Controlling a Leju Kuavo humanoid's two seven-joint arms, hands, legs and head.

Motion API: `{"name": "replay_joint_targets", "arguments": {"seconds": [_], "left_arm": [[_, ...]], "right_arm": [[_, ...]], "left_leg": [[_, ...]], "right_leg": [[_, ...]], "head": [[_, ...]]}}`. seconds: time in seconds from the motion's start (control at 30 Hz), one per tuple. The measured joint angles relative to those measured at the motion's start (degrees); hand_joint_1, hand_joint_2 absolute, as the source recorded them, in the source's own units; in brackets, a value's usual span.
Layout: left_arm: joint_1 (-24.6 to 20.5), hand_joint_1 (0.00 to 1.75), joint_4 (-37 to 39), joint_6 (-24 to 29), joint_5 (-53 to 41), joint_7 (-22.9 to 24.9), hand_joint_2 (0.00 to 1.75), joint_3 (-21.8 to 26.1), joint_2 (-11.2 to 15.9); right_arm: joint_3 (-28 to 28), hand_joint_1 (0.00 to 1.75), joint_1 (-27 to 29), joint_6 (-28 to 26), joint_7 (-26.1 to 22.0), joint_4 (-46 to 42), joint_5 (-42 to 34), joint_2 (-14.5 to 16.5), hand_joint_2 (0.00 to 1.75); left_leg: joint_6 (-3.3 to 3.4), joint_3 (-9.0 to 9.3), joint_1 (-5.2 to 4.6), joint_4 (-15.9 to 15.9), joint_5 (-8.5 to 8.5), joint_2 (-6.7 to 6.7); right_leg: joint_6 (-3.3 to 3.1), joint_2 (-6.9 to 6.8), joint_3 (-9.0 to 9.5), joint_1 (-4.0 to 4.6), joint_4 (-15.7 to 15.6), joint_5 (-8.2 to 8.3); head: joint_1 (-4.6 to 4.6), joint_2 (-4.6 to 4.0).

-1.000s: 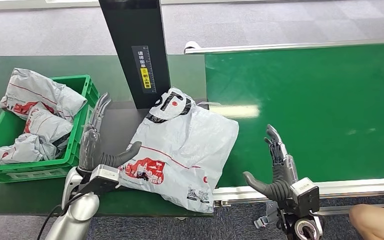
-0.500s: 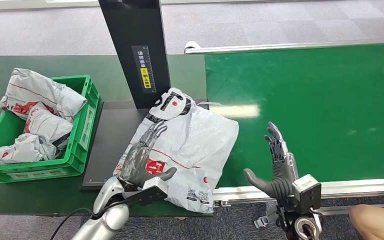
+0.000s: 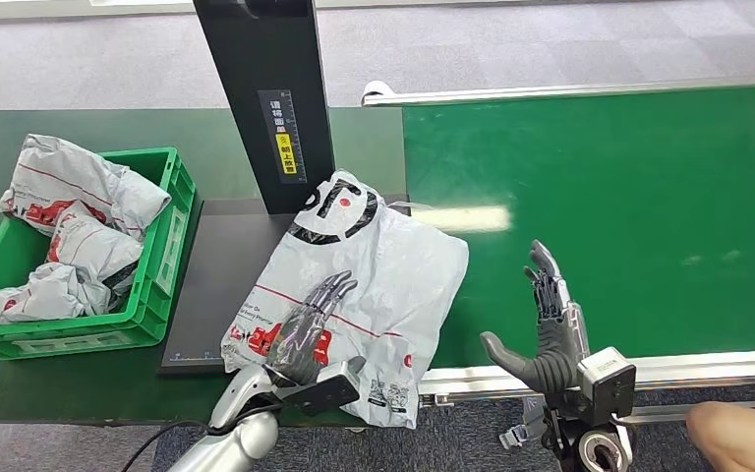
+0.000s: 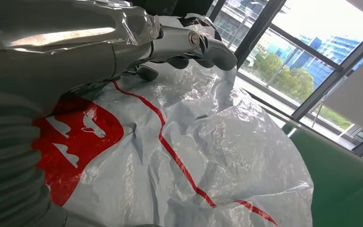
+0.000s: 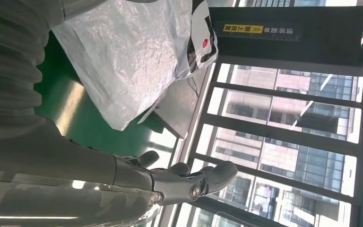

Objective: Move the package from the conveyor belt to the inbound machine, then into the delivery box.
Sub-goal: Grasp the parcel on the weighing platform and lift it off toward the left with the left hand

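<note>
The crinkled grey plastic mailer package with red print [image 3: 359, 285] lies half on the dark scanner plate [image 3: 218, 285], half over the green conveyor belt [image 3: 629, 216] edge. The left hand [image 3: 307, 329] rests flat on it, fingers spread. The right hand [image 3: 548, 324] hovers empty, fingers apart, over bare belt. A yellow label [image 3: 286, 152] marks the black post [image 3: 265, 98]; its writing is Chinese.

My left hand [image 3: 307, 329] has dark grey segmented fingers on a glossy silver forearm trailing a black cable. My right hand [image 3: 545, 329] matches it, with a thick grey thumb, a silver block at the wrist and a round black-and-silver fitting below. Grey ribbed covers wrap both wrists.
</note>
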Motion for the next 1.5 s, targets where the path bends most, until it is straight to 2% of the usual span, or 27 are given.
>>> {"name": "replay_joint_targets", "arguments": {"seconds": [0.1, 0.23, 0.73, 0.8, 0.87, 0.9, 1.17, 1.3, 1.4, 1.5], "left_arm": [[-0.4, 0.00, 1.1, 0.0, 0.0, 0.0, 1.75, 0.0, -0.2], [-0.8, 0.14, 2.5, -0.2, -0.4, 0.4, 1.75, -0.2, -0.3], [-1.2, 0.14, 5.2, -0.3, -1.1, 0.4, 1.75, -1.4, -0.6], [-1.2, 0.79, 5.3, -0.3, -1.1, 0.4, 1.75, -1.4, -0.6], [-1.2, 1.59, 5.5, -0.3, -1.2, 0.3, 1.75, -1.4, -0.7], [-1.3, 1.70, 5.5, -0.3, -1.2, 0.3, 1.75, -1.4, -0.7], [-1.7, 1.75, 5.6, -0.3, -3.4, 0.7, 1.75, -2.3, -0.7], [-1.7, 1.75, 4.8, -1.0, 1.7, -0.2, 1.75, -1.8, -0.8], [-1.0, 1.75, 0.9, 0.6, 7.8, -2.1, 1.75, 0.3, -0.5], [-0.6, 1.75, -5.9, 0.1, 12.2, -1.7, 1.75, 3.6, 0.5]], "right_arm": [[0.0, 0.00, 0.0, 0.0, 0.0, 0.0, -0.1, 0.0, 1.75], [-0.1, 0.00, -0.1, 0.0, -0.1, 0.0, -0.2, 0.1, 1.75], [-0.1, 0.00, -0.3, 0.0, -0.1, 0.0, -0.2, 0.8, 1.75], [-0.1, 0.00, -0.3, 0.0, -0.1, 0.0, -0.2, 0.8, 1.75], [-0.1, 0.00, -0.3, 0.0, -0.1, 0.0, -0.2, 0.8, 1.75], [-0.1, 0.00, -0.3, 0.0, -0.1, 0.0, -0.2, 0.8, 1.75], [-0.1, 0.00, -0.2, 0.0, -0.1, 0.0, -0.3, 0.8, 1.75], [-0.4, 0.00, 0.3, 0.0, -0.2, 0.0, -0.4, 0.9, 1.75], [-0.9, 0.00, 0.8, 0.4, -0.3, -0.1, -0.7, 1.1, 1.75], [-1.6, 0.00, 0.9, 0.7, -0.4, -0.1, -1.2, 1.2, 1.75]], "left_leg": [[0.00, 0.00, 0.00, 0.0, 0.00, 0.00], [0.00, 0.00, 0.00, 0.0, 0.00, -0.01], [0.00, 0.00, 0.00, 0.0, 0.00, -0.03], [0.00, 0.00, 0.00, 0.0, 0.00, -0.03], [0.00, 0.01, 0.00, 0.0, 0.00, -0.03], [0.00, 0.01, 0.00, 0.0, 0.00, -0.03], [0.00, 0.01, 0.00, 0.0, 0.00, -0.03], [0.00, 0.02, 0.00, 0.0, 0.00, -0.03], [0.00, 0.01, 0.00, 0.0, 0.00, 0.00], [0.00, 0.00, 0.01, 0.0, 0.01, -0.01]], "right_leg": [[0.00, 0.00, 0.01, 0.00, 0.0, 0.00], [0.00, 0.00, 0.02, 0.00, 0.0, 0.00], [0.00, 0.00, 0.04, 0.00, 0.0, 0.00], [0.00, 0.00, 0.04, 0.00, 0.0, 0.00], [0.00, 0.00, 0.04, 0.00, 0.0, 0.00], [0.00, 0.00, 0.04, 0.00, 0.0, 0.00], [0.00, 0.00, 0.05, 0.00, 0.0, 0.00], [0.00, 0.00, 0.06, 0.00, 0.0, 0.00], [0.00, 0.00, 0.04, 0.01, 0.0, 0.00], [-0.01, 0.00, 0.03, 0.01, 0.0, 0.00]], "head": [[0.00, 0.00], [0.00, 0.01], [0.00, 0.01], [0.00, 0.01], [0.00, 0.01], [0.00, 0.01], [0.00, 0.02], [0.01, 0.01], [-0.01, 0.00], [-0.01, 0.01]]}}
